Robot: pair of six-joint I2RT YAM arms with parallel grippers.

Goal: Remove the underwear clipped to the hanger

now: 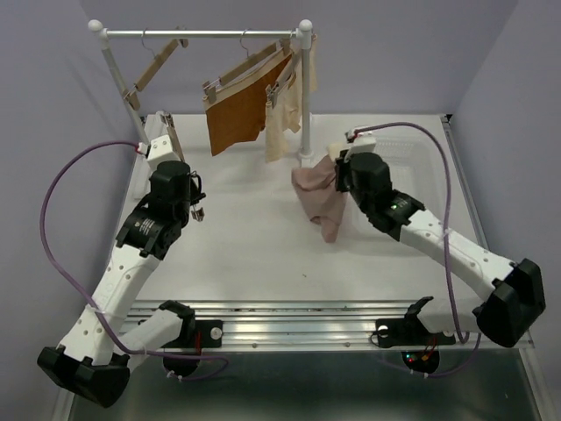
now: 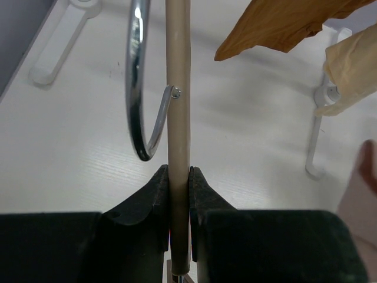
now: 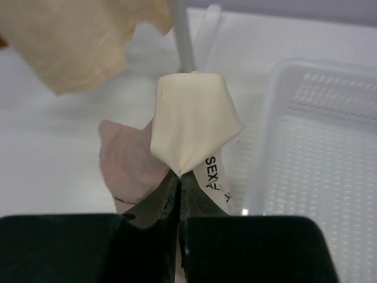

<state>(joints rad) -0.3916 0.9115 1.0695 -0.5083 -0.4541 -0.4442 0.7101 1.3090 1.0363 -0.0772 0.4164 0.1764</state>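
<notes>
The pinkish-beige underwear (image 1: 320, 200) hangs off the hanger from my right gripper (image 1: 339, 167), which is shut on its pale waistband (image 3: 191, 118); the pink cloth (image 3: 126, 159) droops to the table. The rust-brown underwear (image 1: 237, 110) and the cream underwear (image 1: 285, 110) stay clipped to wooden hangers on the rack rod (image 1: 202, 34). My left gripper (image 1: 163, 130) is shut on the beige bar (image 2: 178, 88) of a bare hanger, low at the left, with its metal hook (image 2: 136, 88) beside the bar. In the wrist views the left gripper (image 2: 178, 174) and the right gripper (image 3: 178, 175) are both closed.
Another bare clip hanger (image 1: 158, 66) hangs at the rod's left end. The rack's white post (image 1: 305, 88) stands just behind the right gripper. A clear plastic tray (image 3: 318, 147) lies to the right of it. Rack feet (image 2: 53, 53) rest on the table at the back left.
</notes>
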